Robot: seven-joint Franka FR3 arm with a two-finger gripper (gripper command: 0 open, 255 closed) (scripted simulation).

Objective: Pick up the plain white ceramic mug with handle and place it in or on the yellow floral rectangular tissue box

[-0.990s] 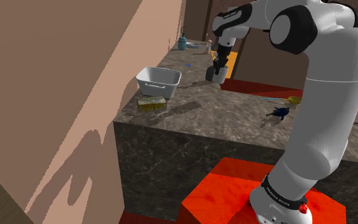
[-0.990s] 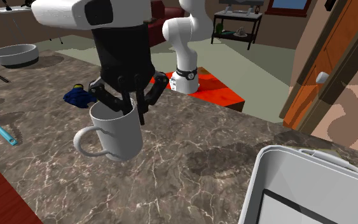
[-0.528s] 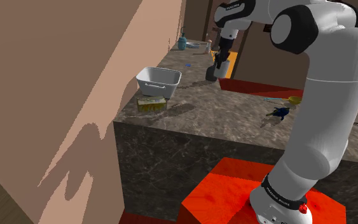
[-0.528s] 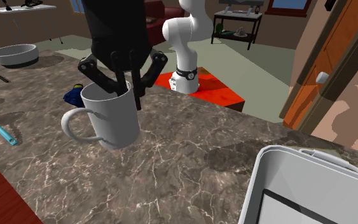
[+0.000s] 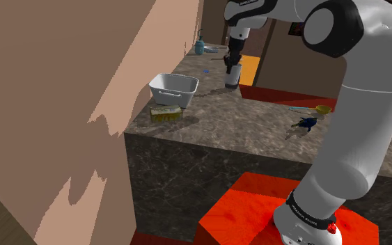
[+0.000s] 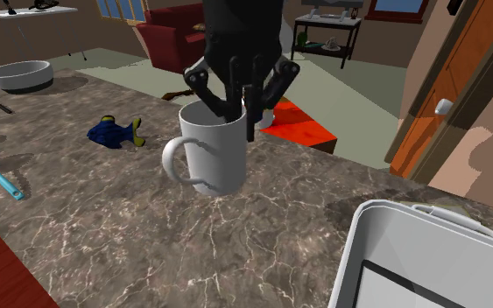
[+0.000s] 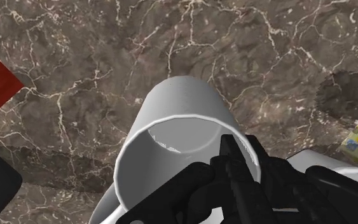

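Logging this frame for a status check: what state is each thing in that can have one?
mug: upright, held clear of the counter.
gripper: shut on the mug's rim.
tissue box: lying flat on the counter.
white bin: upright, open-topped, beside the tissue box.
bowl: upright on the counter.

A dark marbled surface [image 6: 262,245] spans the room's middle. In the shoulder view a tan wall [image 5: 62,90] rises at nine o'clock. In the second exterior view a red armchair [image 6: 165,24] sits at eleven o'clock, a brown door [image 6: 446,74] at two.
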